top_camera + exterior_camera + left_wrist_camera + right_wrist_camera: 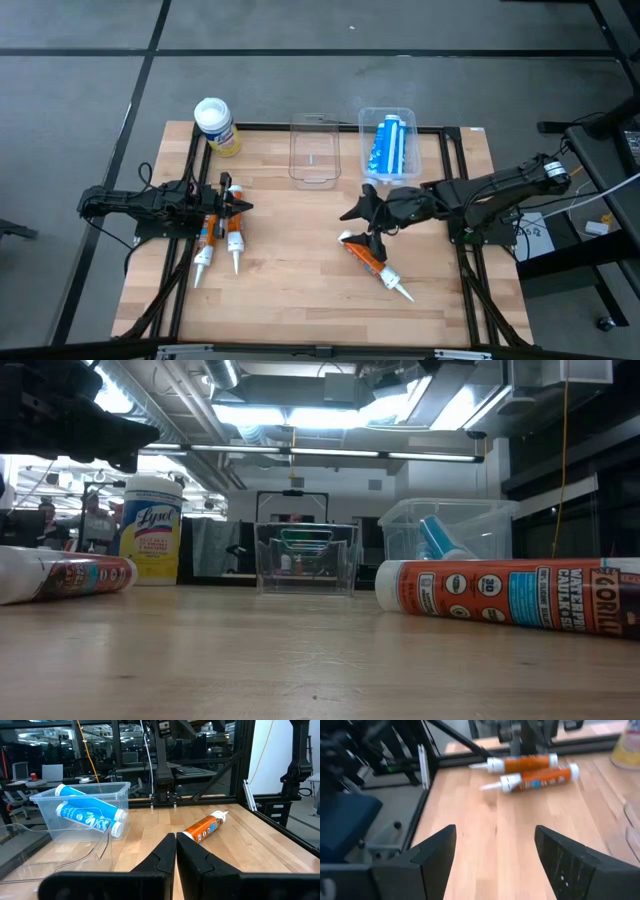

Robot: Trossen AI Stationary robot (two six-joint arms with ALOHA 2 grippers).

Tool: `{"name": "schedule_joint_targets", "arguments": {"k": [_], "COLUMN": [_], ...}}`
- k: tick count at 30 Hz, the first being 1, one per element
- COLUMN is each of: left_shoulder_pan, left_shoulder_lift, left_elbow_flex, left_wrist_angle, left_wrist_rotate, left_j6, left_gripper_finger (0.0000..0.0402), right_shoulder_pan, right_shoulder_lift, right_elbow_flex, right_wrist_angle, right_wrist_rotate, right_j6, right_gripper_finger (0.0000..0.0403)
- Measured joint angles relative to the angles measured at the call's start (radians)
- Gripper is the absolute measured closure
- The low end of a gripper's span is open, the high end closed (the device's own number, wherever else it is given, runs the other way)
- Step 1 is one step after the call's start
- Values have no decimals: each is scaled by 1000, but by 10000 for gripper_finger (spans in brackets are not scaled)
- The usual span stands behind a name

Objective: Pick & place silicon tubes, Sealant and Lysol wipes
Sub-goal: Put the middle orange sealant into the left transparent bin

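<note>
Here, the Lysol wipes point(216, 125) stood upright at the far left corner of the wooden table point(300, 270), a short canister with a yellow label and round white lid, well beyond the left gripper point(243, 207) and apart from everything else. Just beside that gripper, two orange sealant tubes point(221, 240) lay side by side, nozzles pointing toward the table's near edge, their capped ends partly under the arm. The left gripper itself hovered with its fingers point(172, 862) pressed together and nothing between them. Across the table, the right gripper point(362, 226) stood with its fingers point(565, 857) spread wide and bare wood between them; it held nothing. A third orange tube point(372, 264) lay at a slant directly by it, the tube's flat end near the fingertips and the white nozzle pointing away toward the near right. Beyond the right gripper, at the far edge, a clear plastic bin point(388, 146) held blue-and-white silicone tubes point(386, 142), and just beside that bin, toward the left arm, sat a second clear bin point(315, 150). In the low view the wipes' label point(150, 535) faced the camera.
</note>
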Motion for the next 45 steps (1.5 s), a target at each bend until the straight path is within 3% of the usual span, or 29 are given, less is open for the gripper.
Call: {"name": "schedule_joint_targets", "arguments": {"k": [13,21,29,37,45], "left_shoulder_pan": [0,0,0,0,0], "left_shoulder_lift": [0,0,0,0,0], "left_elbow_flex": [0,0,0,0,0], "left_wrist_angle": [0,0,0,0,0], "left_wrist_rotate": [0,0,0,0,0], "left_j6": [0,0,0,0,0], "left_gripper_finger": [390,392,394,389,393], "right_shoulder_pan": [34,23,-66,-179,-242], "right_shoulder_lift": [0,-65,-192,-311,-404], "right_elbow_flex": [0,-26,-27,-27,-27], "right_wrist_angle": [-107,-180,-339,-427,-515], "right_wrist_rotate": [1,0,5,154,157], "right_j6": [28,-27,-71,-164,-212], "right_gripper_finger": [132,132,132,132,132]}}
